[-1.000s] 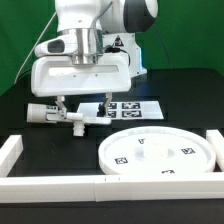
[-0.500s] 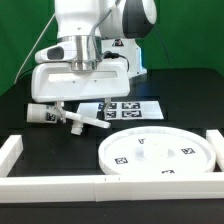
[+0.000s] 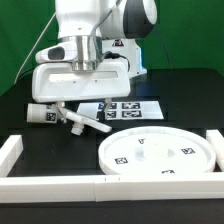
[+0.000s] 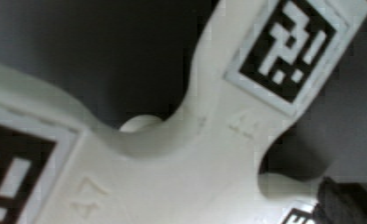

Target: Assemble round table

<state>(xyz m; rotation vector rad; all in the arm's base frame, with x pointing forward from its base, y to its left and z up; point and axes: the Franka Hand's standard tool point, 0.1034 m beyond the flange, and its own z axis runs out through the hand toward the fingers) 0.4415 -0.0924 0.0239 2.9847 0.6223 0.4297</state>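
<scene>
The end effector [image 3: 78,103] of the white arm is held low over the small white plastic cross-shaped foot [image 3: 85,122], with its jaws spread wide and nothing clamped between them. This placement is judged to be a line-up for a grasp of that foot. In the wrist view the foot [image 4: 162,140] fills the picture, so the camera is taken to be close above it. The short white cylindrical leg [image 3: 38,113] is seen lying on its side just beside the foot, on the exterior view's left; whether they touch cannot be told. The large white rimmed round disc [image 3: 155,158] is laid flat on the black surface [image 3: 30,140], close beside the foot, probably so the other parts can be fitted to it. No brand or readable writing is seen; only black-and-white square tags are carried by the parts, and faint raised marks on the foot cannot be read.
</scene>
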